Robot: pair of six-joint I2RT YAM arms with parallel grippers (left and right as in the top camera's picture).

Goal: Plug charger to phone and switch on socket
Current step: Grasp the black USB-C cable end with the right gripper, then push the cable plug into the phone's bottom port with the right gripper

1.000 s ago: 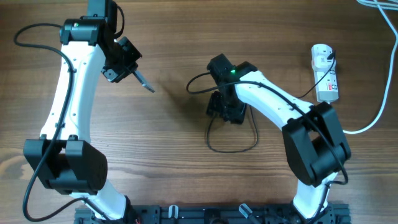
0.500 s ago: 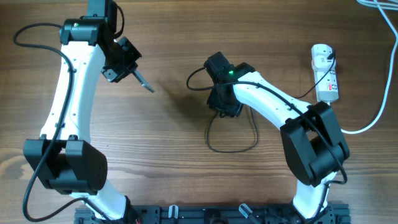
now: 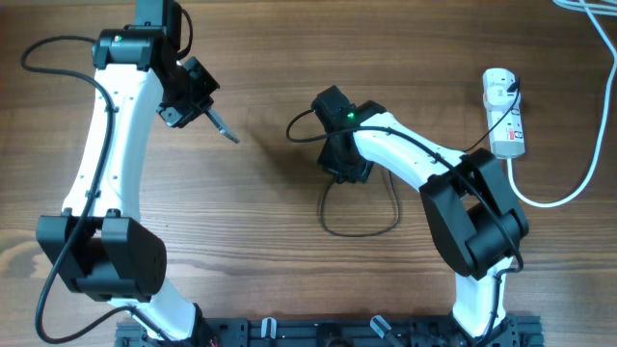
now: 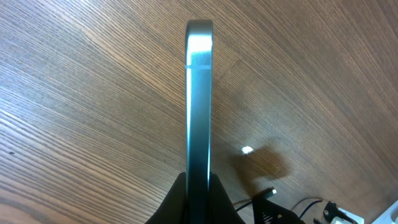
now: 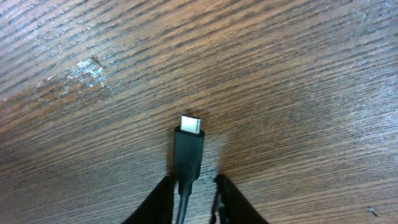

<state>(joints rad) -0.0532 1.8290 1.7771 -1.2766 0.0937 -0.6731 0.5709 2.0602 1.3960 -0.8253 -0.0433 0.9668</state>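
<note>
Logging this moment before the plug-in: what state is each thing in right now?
phone: held edge-on above the table, no cable in it.
charger: connector tip bare and unplugged, cable looped on the table.
socket: lying flat, a plug in its far end; switch too small to tell.
left gripper: shut on the phone.
right gripper: closing on the charger, just behind the connector.

The tabletop (image 4: 93,93) is grained wood with a faint sheen. The phone (image 4: 199,93) has a smooth, glossy, metal-looking edge. The charger (image 5: 188,155) is matt black plastic with a bright metal tip.
</note>
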